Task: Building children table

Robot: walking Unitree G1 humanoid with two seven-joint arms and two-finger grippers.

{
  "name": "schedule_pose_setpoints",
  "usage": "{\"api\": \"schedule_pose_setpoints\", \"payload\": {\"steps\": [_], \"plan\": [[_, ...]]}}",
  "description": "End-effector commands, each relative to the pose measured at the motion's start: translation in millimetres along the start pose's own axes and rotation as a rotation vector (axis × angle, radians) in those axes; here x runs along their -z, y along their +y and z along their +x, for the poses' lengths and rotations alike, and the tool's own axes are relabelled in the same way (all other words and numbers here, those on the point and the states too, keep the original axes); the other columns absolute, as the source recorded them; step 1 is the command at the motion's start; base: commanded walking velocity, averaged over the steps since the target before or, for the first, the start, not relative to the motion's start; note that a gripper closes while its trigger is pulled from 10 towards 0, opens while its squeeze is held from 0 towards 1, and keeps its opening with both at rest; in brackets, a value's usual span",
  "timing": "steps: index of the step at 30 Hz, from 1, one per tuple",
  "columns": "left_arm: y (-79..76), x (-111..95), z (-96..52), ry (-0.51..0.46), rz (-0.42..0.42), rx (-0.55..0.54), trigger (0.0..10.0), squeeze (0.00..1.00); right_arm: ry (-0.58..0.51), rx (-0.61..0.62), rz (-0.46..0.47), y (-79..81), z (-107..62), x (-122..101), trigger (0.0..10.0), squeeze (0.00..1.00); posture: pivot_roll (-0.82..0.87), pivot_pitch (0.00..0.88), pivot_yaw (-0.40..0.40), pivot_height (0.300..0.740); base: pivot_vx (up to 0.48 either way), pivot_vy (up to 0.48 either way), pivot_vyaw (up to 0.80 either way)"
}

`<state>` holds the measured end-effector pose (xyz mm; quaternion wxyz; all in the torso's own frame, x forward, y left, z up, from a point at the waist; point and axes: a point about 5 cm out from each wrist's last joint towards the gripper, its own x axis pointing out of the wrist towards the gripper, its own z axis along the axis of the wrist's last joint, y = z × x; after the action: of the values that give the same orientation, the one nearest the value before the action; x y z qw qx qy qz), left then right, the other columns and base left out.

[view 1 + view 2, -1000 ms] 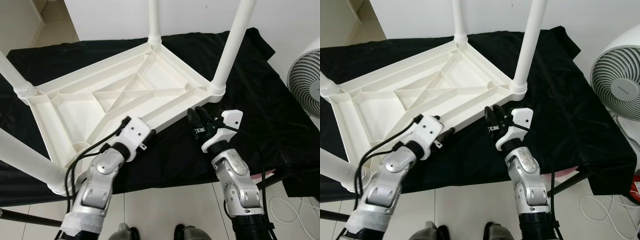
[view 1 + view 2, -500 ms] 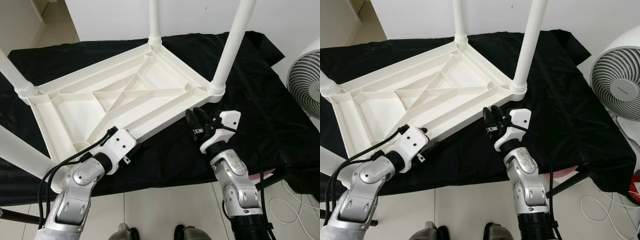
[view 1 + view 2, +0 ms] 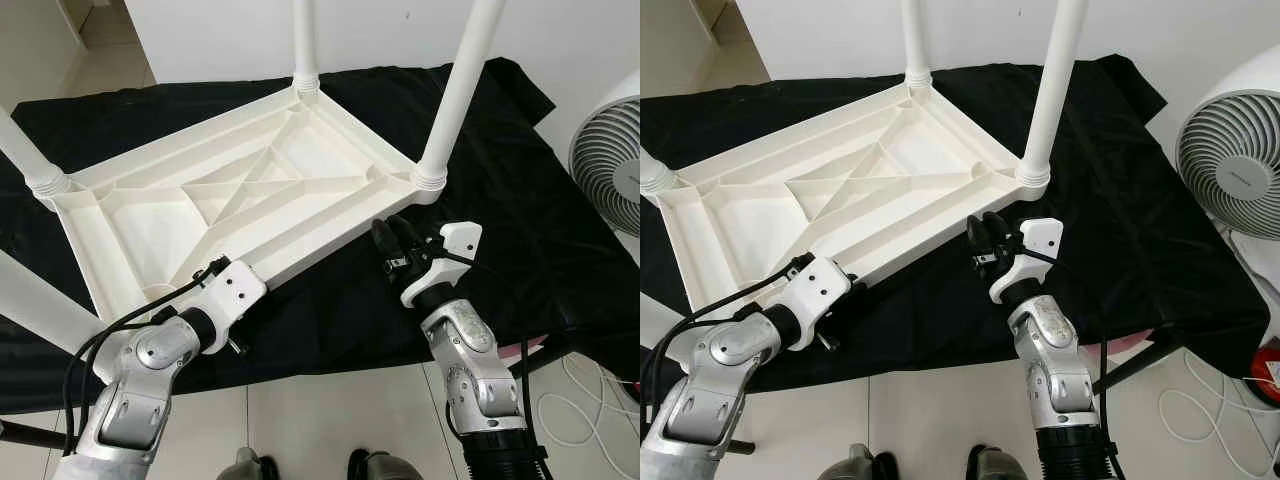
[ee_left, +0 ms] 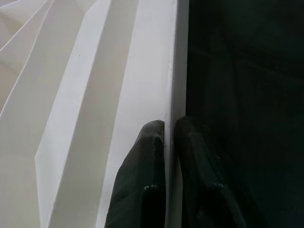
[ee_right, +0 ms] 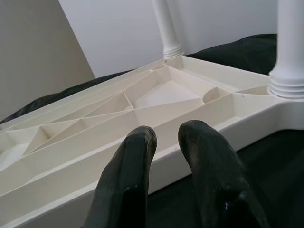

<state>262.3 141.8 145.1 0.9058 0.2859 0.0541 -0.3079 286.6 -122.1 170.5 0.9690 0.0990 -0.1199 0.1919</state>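
Left gripper (image 4: pixel 165 142) is pinching my upturned white table's (image 3: pixel 250 190) rim at 7 o'clock; right gripper (image 5: pixel 166 137) is hovering slightly parted, holding nothing.

white plastic table (image 3: pixel 250 190) — upside down, legs up — on black cloth (image 3: pixel 520 200)

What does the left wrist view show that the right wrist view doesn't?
Left wrist view: the left claw pinching the tabletop's thin edge, one finger on the white side, the other over the black cloth. Right wrist view: the right claw near the rim, holding nothing, two screwed-in legs and a wall. Both: the upturned white tabletop on the cloth.
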Motion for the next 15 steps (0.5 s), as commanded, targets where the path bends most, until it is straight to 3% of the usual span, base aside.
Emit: {"api": "schedule_pose_setpoints", "payload": {"steps": [1,8,15], "plan": [[4.2,4.1,-3.9,0.026,-0.002,-0.032,0.0,0.00,0.008,0.001,0.007,1.5,-1.8,3.9,10.0,0.00,-0.09,0.137,0.067,0.740,0.000,0.000,0.00],[4.0,-3.4,5.7,-0.001,0.011,-0.032,0.0,0.00,0.007,0.002,0.009,1.7,-1.2,4.0,10.0,0.00,-0.09,0.140,0.065,0.740,0.000,0.000,0.00],[10.5,-20.5,35.1,-0.063,0.039,-0.050,0.0,0.00,0.000,0.002,0.011,3.5,1.4,2.6,10.0,0.00,-0.10,0.142,0.067,0.740,0.000,0.000,0.00]]}}
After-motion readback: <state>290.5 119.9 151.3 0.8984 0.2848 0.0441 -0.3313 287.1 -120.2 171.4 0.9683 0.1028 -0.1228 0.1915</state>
